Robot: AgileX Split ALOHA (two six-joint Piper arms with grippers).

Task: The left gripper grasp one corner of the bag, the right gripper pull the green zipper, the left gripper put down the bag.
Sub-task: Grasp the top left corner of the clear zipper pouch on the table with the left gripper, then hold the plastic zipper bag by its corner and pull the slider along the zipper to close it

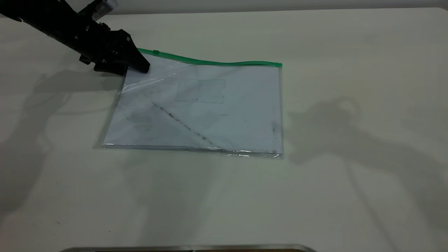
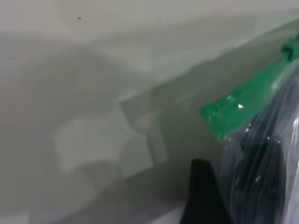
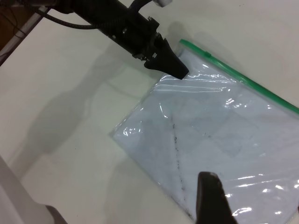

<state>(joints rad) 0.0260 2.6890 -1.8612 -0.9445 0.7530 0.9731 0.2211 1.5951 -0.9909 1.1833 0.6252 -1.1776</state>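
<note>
Left gripper (image 1: 140, 66) closes in on the corner of the bag (image 1: 134, 71) while the right arm waits above.

The black, blunt-fingered left gripper is starting to close at the far left corner of the flat, clear, crinkly plastic bag (image 1: 210, 115), where the plastic creases; likely an anchor against the coming pull. The narrow bright green zipper (image 1: 217, 63) waves along the far edge, its small slider tab (image 1: 156, 52) just beside the gripper. The bag lies mid-table (image 1: 350, 192), white paper and a dark diagonal smudge inside. Only one fingertip of the right gripper (image 3: 211, 198) shows, hovering over the bag's near side; open or closed, I cannot tell.
</note>
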